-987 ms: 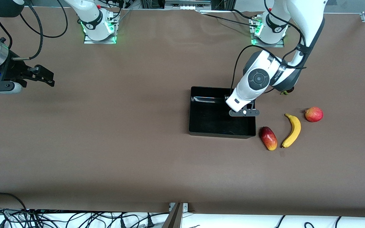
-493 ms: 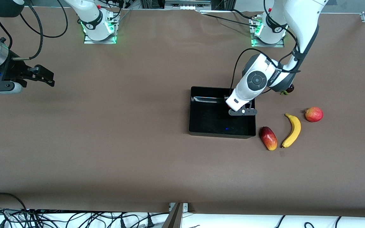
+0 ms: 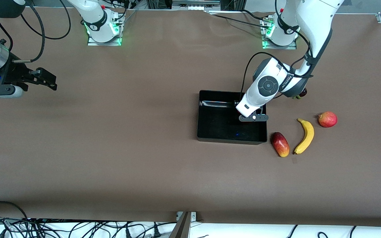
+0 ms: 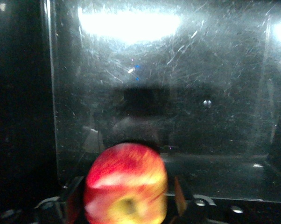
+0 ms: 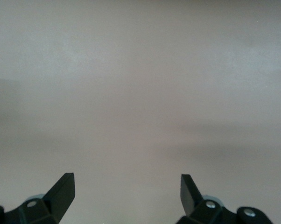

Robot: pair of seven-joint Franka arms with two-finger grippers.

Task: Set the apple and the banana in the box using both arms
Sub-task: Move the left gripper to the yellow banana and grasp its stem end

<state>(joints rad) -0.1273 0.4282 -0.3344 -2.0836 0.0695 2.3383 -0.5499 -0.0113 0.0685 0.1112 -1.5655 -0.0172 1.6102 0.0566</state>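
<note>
The left claw (image 3: 254,118) hangs low over the box (image 3: 210,132), at the end of the box toward the left arm's end of the worktop (image 3: 111,148). In the left wrist view the apple (image 4: 125,184) sits between the fingers (image 4: 179,196), with a sliver of gap on each side, so the claw looks spread and letting go rather than pinching; whether the apple already rests on the box floor (image 4: 178,93) cannot be told. The banana (image 3: 305,136) lies on the worktop just beside the box, toward the left arm's end, with an oblong red-yellow fruit (image 3: 280,144) between it and the box wall. Its long axis runs roughly from the robots' side toward the front camera, curving a little. A round pinkish-red fruit (image 3: 327,119) sits near the banana's upper tip. The left claw is by far the nearer one to the banana, so that pick seems easiest from there, crossing the fingers over the banana's width. The right claw (image 3: 46,80) waits well apart, over bare worktop at the right arm's end, its fingers (image 5: 62,191) spread wide on nothing.
</note>
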